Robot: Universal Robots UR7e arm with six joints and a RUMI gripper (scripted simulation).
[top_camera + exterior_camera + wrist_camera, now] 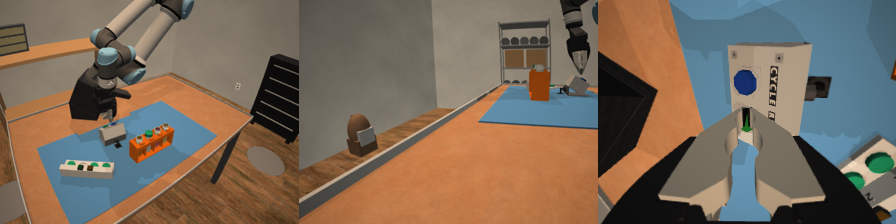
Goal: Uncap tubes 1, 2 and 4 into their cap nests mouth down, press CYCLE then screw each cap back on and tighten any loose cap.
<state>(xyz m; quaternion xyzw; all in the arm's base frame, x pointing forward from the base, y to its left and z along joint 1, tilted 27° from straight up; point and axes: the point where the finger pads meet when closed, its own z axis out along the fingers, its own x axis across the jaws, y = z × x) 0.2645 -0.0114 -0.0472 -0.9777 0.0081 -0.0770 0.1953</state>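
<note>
My gripper (111, 120) (581, 73) (747, 109) is shut and empty, above the key housing (113, 136) (574, 85) (790, 75). The blue CYCLE key (113, 124) (745, 82) shows whole; the fingertips mostly cover the green READY key (105, 126) (747, 128) in the wrist view. In the orange decapping station (134, 153) (539, 87), tube 1 (166, 126), tube 2 (157, 130) and tube 4 (138, 139) are open; tube 3 wears its green cap (149, 133). Green caps lie in nest 1 (106, 165), nest 2 (94, 164) and nest 4 (71, 163). The green lamp (80, 167) and amber lamp (90, 168) look dark.
The white cap tray (87, 173) stands on the blue mat (90, 199) (516, 111), nearer the top camera than the housing. A small black part (117, 144) (819, 87) sits at the housing's side, towards the decapping station. A large black body (84, 100) stands beside the gripper.
</note>
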